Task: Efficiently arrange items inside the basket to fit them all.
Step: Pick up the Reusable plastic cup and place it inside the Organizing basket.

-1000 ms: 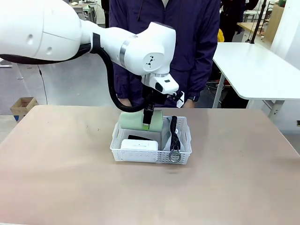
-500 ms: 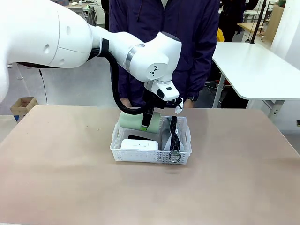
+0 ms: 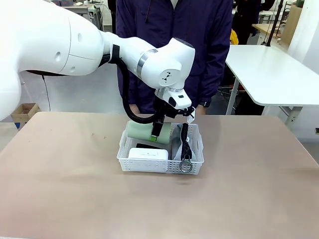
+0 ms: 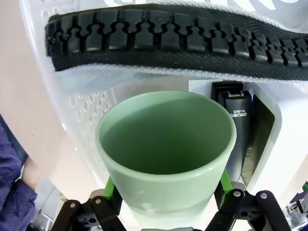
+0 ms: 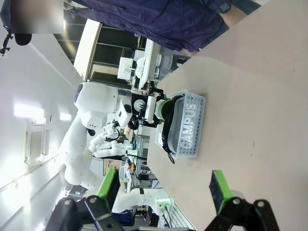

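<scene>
The left hand (image 3: pixel 156 130) grips the pale green cup (image 3: pixel 142 130), lying on its side at the white basket's (image 3: pixel 160 165) 11 o'clock corner (mouth pointing toward the wrist camera). The right hand (image 5: pixel 163 190) waits open, well apart.

arm (image 3: pixel 75 45): white shells | black cable | end effector (image 4: pixel 166 204): black, green pads

Left gripper (image 3: pixel 156 130) partly hides the pale green cup (image 3: pixel 140 130); stapler (image 4: pixel 237 134) partly hidden
</scene>
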### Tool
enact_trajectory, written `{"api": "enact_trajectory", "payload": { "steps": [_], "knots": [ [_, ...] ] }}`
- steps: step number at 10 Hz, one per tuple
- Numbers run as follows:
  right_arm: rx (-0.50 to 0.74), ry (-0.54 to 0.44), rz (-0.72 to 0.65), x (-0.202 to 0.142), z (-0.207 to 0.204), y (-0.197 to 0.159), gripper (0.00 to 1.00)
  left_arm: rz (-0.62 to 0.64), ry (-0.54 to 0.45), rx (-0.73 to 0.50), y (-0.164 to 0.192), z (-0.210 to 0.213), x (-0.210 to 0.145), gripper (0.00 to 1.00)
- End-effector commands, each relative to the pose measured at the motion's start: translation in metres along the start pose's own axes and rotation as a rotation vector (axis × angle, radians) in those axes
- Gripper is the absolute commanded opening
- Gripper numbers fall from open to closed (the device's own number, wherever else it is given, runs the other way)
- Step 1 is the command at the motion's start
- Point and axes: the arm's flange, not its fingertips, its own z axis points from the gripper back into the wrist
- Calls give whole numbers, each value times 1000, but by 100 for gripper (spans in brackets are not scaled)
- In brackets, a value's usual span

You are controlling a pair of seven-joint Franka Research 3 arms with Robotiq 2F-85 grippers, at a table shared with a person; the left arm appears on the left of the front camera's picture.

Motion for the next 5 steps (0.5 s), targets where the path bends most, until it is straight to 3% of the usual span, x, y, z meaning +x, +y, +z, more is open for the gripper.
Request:
{"api": "enact_trajectory", "payload": {
  "steps": [1,5],
  "knots": [
    [-19,3,-17,-2,1,4,100,10,32,-12,4,2,6,88],
    [-19,3,-17,-2,1,4,100,-8,38,-27,3,-3,12,88]
  ]
}}
